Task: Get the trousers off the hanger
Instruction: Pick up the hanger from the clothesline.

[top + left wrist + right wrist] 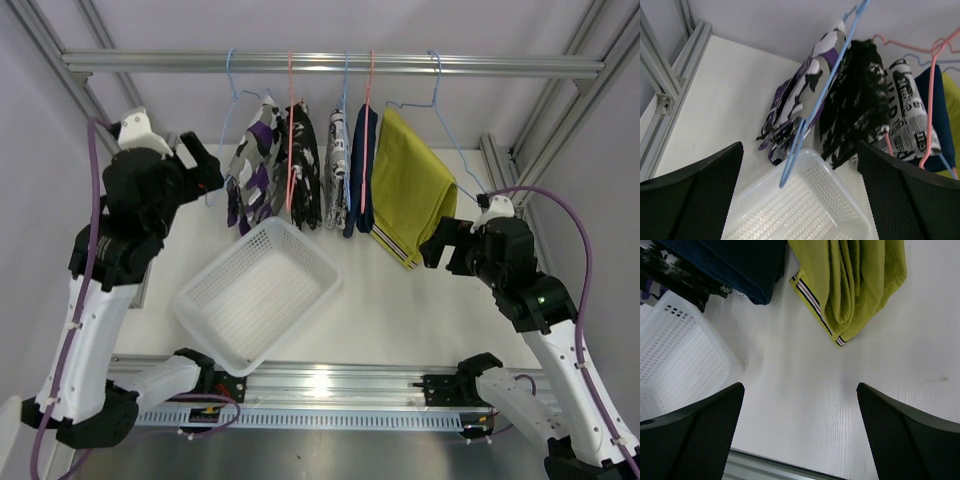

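Note:
Five folded trousers hang on wire hangers from the rail (330, 65): camouflage (252, 160), black-and-white splotched (303, 165), white with black print (336, 165), navy (362, 170) and mustard yellow (410, 185). My left gripper (207, 170) is open and empty, just left of the camouflage pair (800, 100) and its blue hanger (812, 110). My right gripper (437, 245) is open and empty, beside the lower right of the yellow pair (850, 285), above the table.
A white perforated basket (258, 290) sits on the table below the left trousers; it also shows in the left wrist view (805, 210) and the right wrist view (680, 360). Aluminium frame posts stand at both sides (500, 160).

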Available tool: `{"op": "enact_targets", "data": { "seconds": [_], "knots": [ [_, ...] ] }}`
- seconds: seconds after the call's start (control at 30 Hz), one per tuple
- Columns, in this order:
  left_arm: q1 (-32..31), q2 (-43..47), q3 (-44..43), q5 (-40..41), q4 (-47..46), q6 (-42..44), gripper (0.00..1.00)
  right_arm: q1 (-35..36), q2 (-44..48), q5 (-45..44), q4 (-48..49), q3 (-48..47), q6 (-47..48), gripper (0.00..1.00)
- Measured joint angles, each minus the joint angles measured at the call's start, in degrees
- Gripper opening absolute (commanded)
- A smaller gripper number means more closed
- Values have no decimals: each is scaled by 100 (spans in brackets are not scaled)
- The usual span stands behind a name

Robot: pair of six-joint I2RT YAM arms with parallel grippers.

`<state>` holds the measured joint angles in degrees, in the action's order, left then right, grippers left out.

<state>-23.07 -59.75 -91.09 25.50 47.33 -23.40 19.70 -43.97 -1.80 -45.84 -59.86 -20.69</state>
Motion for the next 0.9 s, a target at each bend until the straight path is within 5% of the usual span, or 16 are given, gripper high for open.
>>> {"op": "enact_targets", "data": {
  "seconds": [0.17,0.4,0.7,0.9],
  "knots": [
    [946,-927,-901,-1609,-243,55,95,7,-15,37,120,105,24,99],
    [1687,-2177,-1051,-4325,-780,63,84,31,-79,37,120,195,127,100],
    [2044,-2588,-931,-5829,-1231,-20,45,50,-76,35,153,245,151,99],
    [2100,-2455,-195,-6697,-2186,-385,43,61,-76,15,157,293,149,100]
  ]
}}
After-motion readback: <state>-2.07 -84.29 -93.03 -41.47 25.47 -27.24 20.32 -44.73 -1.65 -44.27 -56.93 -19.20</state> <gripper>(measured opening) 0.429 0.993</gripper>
